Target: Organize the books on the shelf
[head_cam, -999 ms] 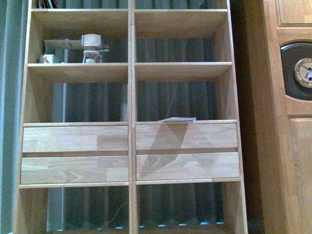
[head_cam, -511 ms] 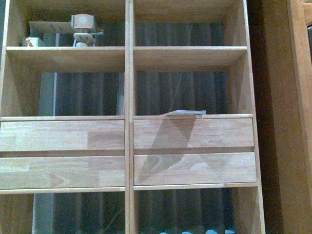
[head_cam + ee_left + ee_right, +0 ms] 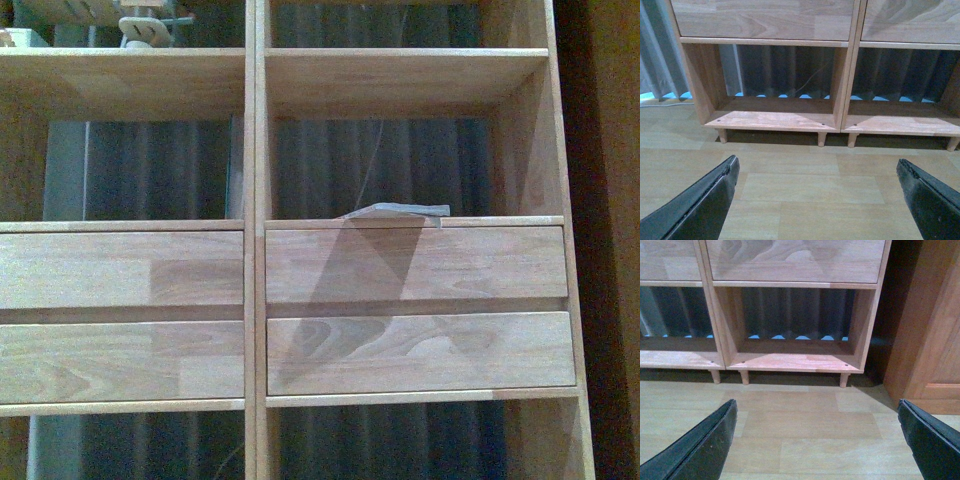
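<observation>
The task is being judged barely begun: one book (image 3: pixel 395 211) is lying flat in the shelf's (image 3: pixel 400 80) right compartment above the drawers (image 3: pixel 415 265), while the left gripper (image 3: pixel 816 162) and right gripper (image 3: pixel 816 402) are being held wide apart, empty.

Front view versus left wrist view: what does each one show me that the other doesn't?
Only the front view: a thin book lying on the board above the right drawer fronts, and small wooden objects on the upper left board. Only the left wrist view: the left hand, open and empty, the wood floor, the peg legs and the bottom compartments. Both: the shelf, its drawer fronts and the dark curtain behind.
</observation>
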Motion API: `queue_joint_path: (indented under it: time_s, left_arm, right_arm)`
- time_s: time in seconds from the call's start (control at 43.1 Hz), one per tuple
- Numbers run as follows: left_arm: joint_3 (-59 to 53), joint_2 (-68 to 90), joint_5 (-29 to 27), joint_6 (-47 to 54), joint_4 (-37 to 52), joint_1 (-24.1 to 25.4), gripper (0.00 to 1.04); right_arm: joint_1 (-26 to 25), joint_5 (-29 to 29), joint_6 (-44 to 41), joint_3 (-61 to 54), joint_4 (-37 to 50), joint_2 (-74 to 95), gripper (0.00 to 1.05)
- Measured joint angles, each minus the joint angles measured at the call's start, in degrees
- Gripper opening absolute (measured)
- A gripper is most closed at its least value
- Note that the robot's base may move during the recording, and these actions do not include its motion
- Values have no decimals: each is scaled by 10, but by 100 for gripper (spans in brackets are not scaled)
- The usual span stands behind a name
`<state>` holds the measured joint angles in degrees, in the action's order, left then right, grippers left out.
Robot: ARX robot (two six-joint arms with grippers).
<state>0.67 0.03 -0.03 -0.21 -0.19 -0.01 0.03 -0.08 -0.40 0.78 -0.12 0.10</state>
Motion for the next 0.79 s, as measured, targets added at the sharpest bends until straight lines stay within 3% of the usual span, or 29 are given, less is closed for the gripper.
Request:
queue_joint_path:
  time_s: [0.79]
  left_arm:
    - [0, 1, 0, 0, 0, 0, 97]
  right_arm:
    - [0, 0, 0, 0, 0, 0, 98]
